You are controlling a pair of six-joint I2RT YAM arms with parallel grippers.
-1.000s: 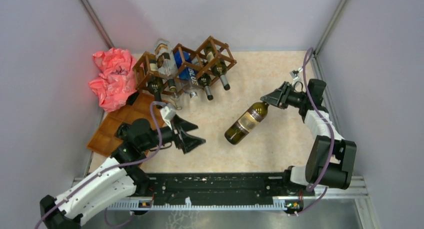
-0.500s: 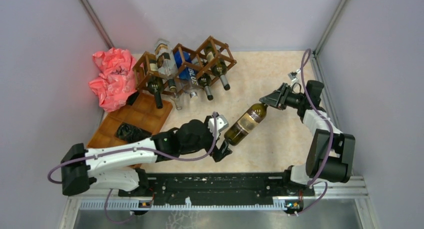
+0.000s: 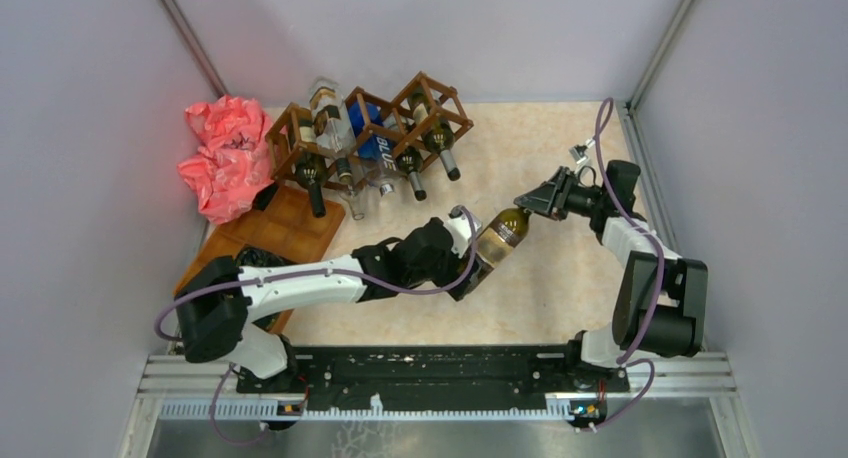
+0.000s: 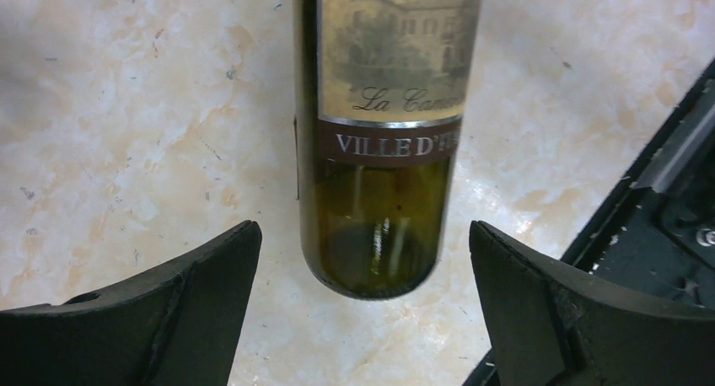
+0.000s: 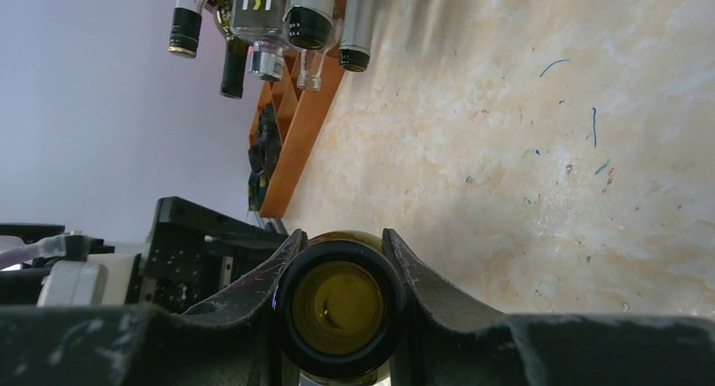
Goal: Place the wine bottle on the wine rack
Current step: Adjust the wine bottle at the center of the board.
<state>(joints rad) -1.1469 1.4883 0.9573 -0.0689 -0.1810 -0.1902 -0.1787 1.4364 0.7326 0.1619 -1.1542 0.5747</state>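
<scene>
Right tool [image 3: 527,206] grips wine bottle [image 3: 497,240] neck, left tool [image 4: 362,230] gapes; bottles [image 3: 437,138] crowd wine rack [image 3: 428,80].

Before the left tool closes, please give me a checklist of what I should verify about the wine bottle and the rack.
1. Right tool shut on the neck of the wine bottle: ok.
2. Left tool open wide: ok.
3. Bottle base between the left fingers: ok.
4. Left fingers touching the glass: not ok, gaps on both sides.
5. Bottle lifted off the table: ok.
6. Free cell in the wine rack: cannot tell; other bottles lie in it.
</scene>
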